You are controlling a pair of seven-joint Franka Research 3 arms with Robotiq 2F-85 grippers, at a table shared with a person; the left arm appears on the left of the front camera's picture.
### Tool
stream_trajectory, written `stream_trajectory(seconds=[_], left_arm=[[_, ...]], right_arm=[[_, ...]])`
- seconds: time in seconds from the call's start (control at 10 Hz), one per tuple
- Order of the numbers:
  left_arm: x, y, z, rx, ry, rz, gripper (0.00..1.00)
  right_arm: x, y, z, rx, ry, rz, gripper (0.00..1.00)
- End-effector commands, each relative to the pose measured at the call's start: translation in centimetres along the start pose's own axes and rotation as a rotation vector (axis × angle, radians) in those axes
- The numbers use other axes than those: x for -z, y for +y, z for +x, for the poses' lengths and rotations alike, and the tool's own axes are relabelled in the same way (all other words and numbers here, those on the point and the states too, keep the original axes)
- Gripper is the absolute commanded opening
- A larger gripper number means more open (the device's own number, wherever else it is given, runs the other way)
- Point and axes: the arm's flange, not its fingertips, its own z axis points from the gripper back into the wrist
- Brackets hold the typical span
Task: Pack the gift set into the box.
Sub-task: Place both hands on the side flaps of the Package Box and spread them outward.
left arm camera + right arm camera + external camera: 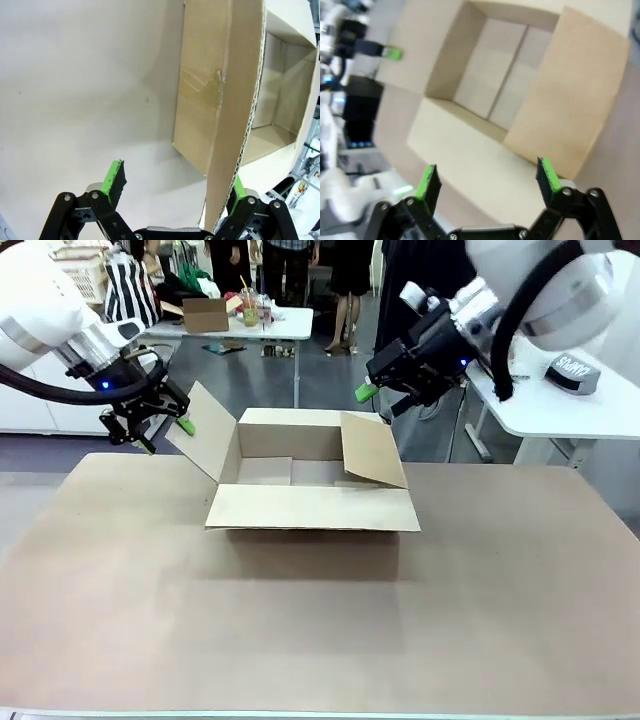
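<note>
- A large brown corrugated cardboard box (262, 434) is seen at the middle of a wide, matte tan tabletop (320, 640), towards its far side, with its opening upward
- In the right wrist view the box (490, 90) is viewed from above, and a bare cardboard floor with a centre seam is shown inside it
- The near flap (310, 508) is folded out flat towards the camera, the left flap (205, 435) is splayed up and outward, and the right flap (372, 450) is tilted inward over the opening
- The left gripper (167, 437) is held just beside the outer edge of the left flap, with its green-padded fingers spread wide and nothing clamped
- In the left wrist view the flap's corrugated edge (235, 150) is seen running down between the fingers of the left gripper (176, 180), close to one pad; contact cannot be judged
- The right gripper (378, 405) is held above the box's far right corner, clear of the cardboard; in its own view the right gripper (486, 177) is shown with fingers released and apart, empty
- A grey pack with white lettering (572, 370), too small to be read, is laid on a white side table (560, 410) at the right, well apart from the box
- Beyond the tabletop, a grey floor and another white table (290, 325) are seen, on which a small brown cardboard carton (205, 315) is set; a black-and-white striped bag (130, 290) is placed near it, and people are standing at the back
</note>
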Motion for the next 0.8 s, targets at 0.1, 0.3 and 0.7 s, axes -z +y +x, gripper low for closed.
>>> stream_trajectory(seconds=[0.1, 0.3, 0.7], left_arm=[[-0.1, -0.2, -0.1, -0.01, -0.005, 0.022, 1.0], [-0.1, -0.2, -0.1, -0.01, -0.005, 0.022, 1.0], [-0.1, -0.2, -0.1, -0.01, -0.005, 0.022, 1.0]], right_arm=[[2.5, 2.5, 2.2, -0.143, -0.018, -0.14, 1.0], [8.5, 6.0, 1.2, -0.271, -0.094, -0.174, 1.0], [8.2, 7.2, 1.1, -0.308, -0.086, -0.157, 1.0]])
